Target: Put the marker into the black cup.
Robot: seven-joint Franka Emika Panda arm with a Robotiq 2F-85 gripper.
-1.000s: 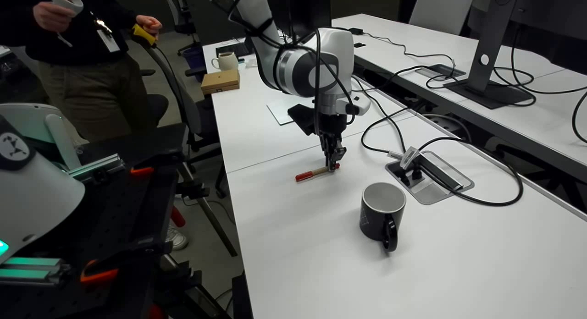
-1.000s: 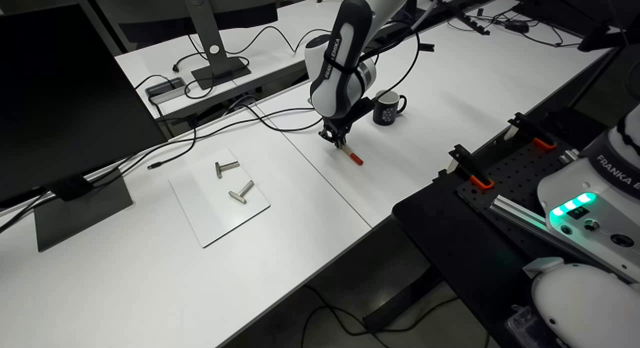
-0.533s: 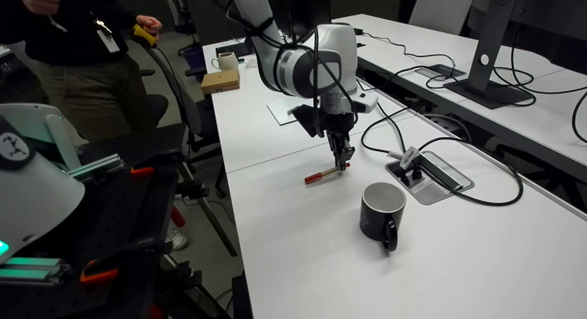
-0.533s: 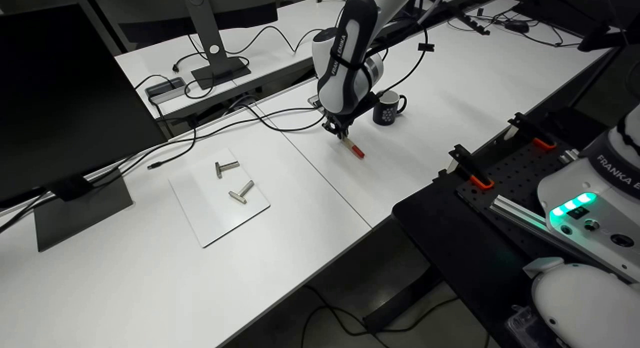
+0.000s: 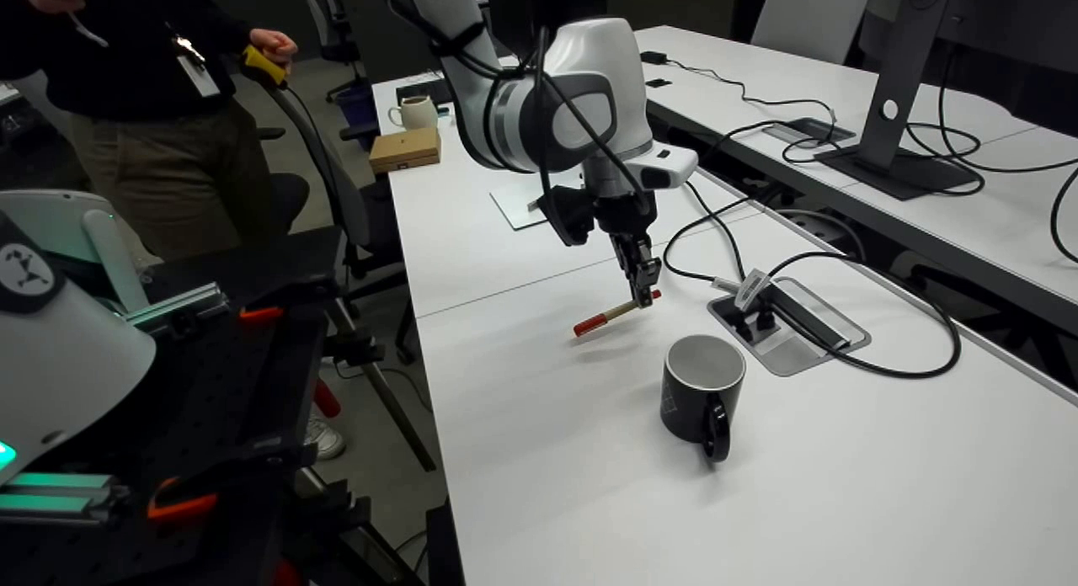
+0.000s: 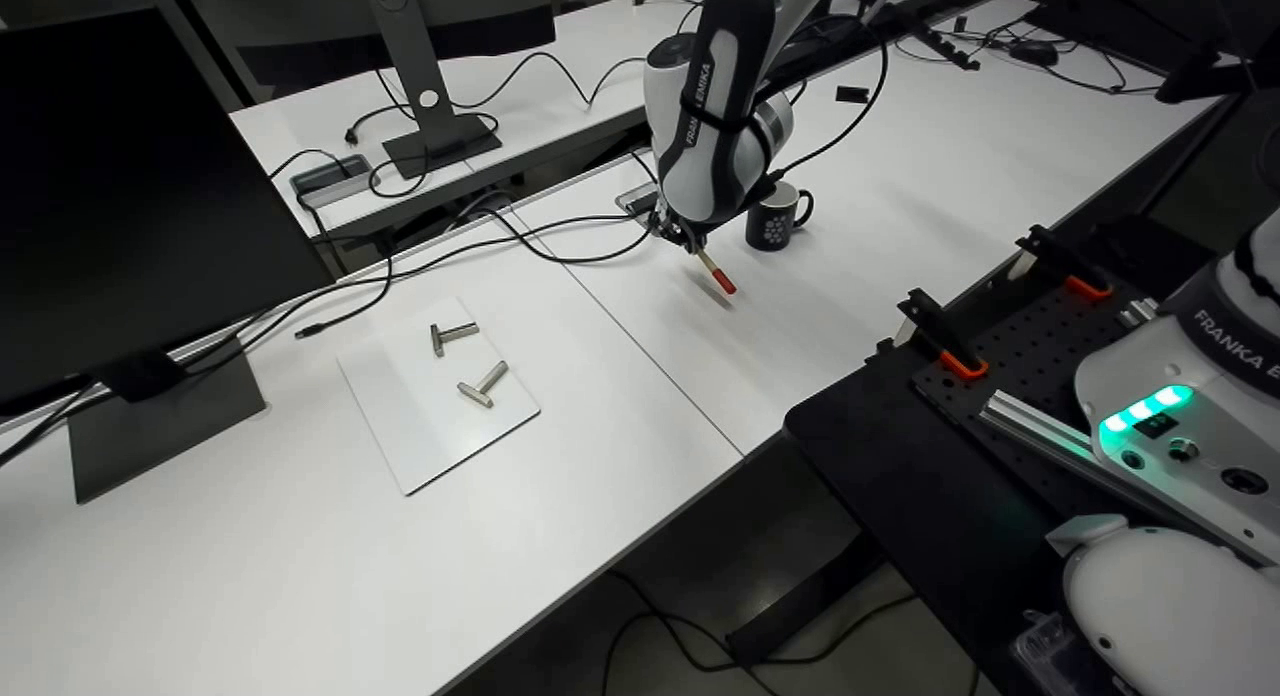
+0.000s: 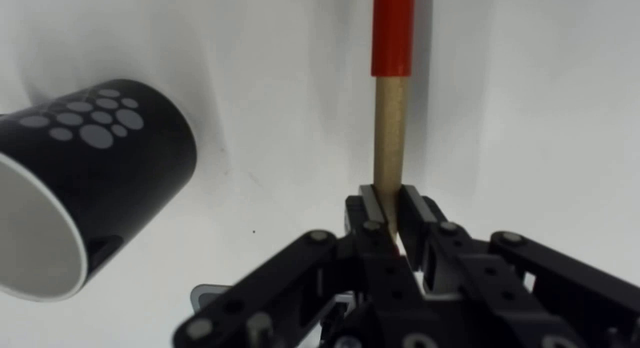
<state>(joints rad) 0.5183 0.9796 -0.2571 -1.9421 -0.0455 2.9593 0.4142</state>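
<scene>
The marker (image 7: 391, 113) hangs higher than before, pinched between the fingers (image 7: 416, 210), so I believe carrying begins; next it should tilt above the black cup (image 7: 112, 175) near them.

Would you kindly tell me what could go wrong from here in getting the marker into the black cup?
The marker is held more sideways than upright, so it might end up across the black cup instead of dropping in. The gripper pinches it near one end, so a bump on the long free part could swivel it in the grip.
</scene>
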